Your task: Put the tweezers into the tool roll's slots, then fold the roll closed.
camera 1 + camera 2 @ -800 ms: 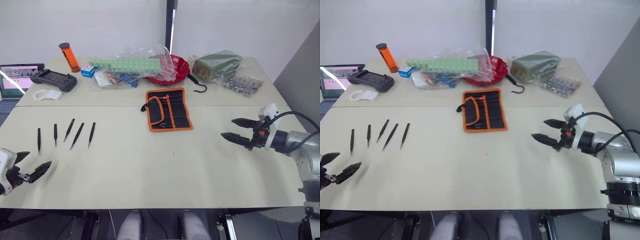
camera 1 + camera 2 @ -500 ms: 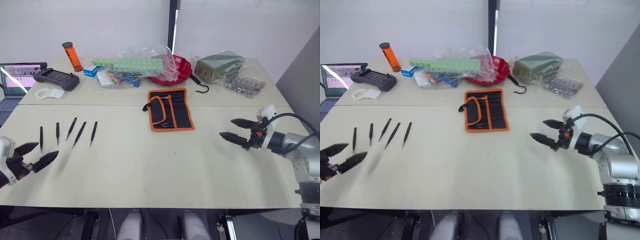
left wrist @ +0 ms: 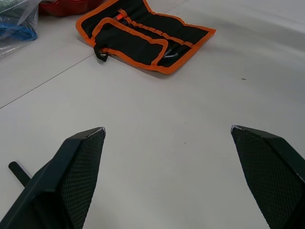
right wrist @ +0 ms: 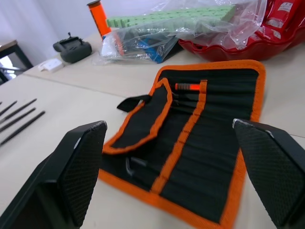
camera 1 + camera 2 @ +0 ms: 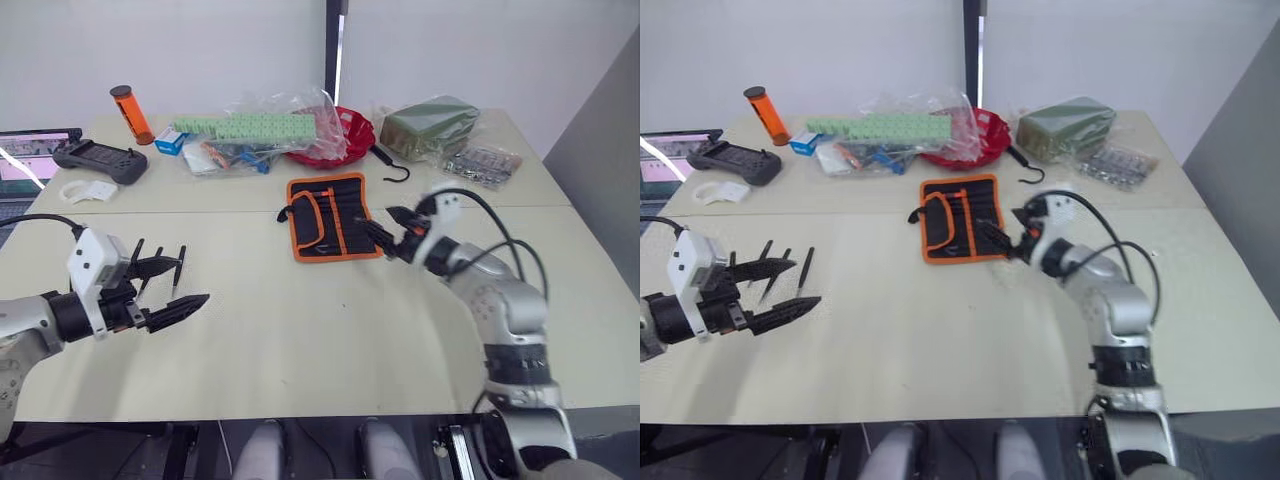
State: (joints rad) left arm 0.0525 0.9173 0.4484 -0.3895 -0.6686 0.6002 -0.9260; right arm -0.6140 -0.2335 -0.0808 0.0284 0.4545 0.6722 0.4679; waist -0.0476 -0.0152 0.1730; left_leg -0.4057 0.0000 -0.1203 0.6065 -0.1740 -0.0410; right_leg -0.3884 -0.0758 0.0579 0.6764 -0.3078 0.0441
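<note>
Pale table (image 5: 300, 340) under a white wall, with clutter pushed to the far edge; my working area is the near half. I have the left gripper (image 5: 168, 285) spread wide and holding nothing, hovering well above the table by the tweezers (image 5: 180, 267), which lie in a loose row on the table's left side. From the head views the gripper partly covers that row, so I can't count all of them; one tip pokes past the left finger in the left wrist view.

I judge the tweezers light, stiff, smooth and thin, so they lie flat and may skate or flip if I pinch at an end. I'd take one across its middle, one at a time.

My right gripper (image 5: 385, 230) is also spread and empty, hanging right at the near right edge of the tool roll (image 5: 335, 217), which lies unrolled mid-table, well apart from the tweezers. The roll looks like soft fabric that will shift under a push. Its slots (image 4: 200, 143) face up, and a few already seem to hold small tools.
</note>
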